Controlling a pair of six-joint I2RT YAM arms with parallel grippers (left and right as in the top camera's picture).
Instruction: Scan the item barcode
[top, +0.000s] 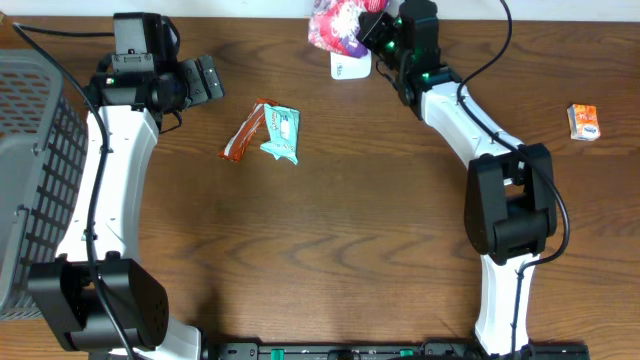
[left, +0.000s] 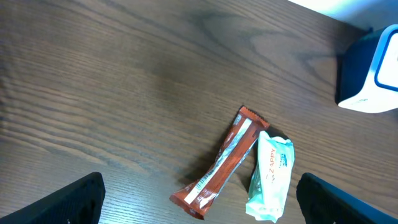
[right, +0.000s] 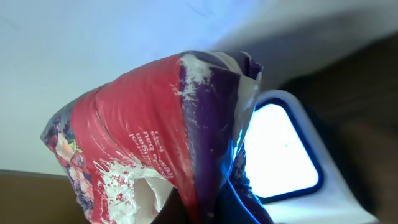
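right gripper (top: 375, 28): clamped on red-purple bag (top: 335, 22), far centre, by scanner (top: 350, 68)
left gripper (top: 207, 77): jaws wide, empty, far left

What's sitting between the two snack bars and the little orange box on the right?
Overhead view: only the right arm crosses between the snack bars and the orange box; the rest of that stretch is bare table.
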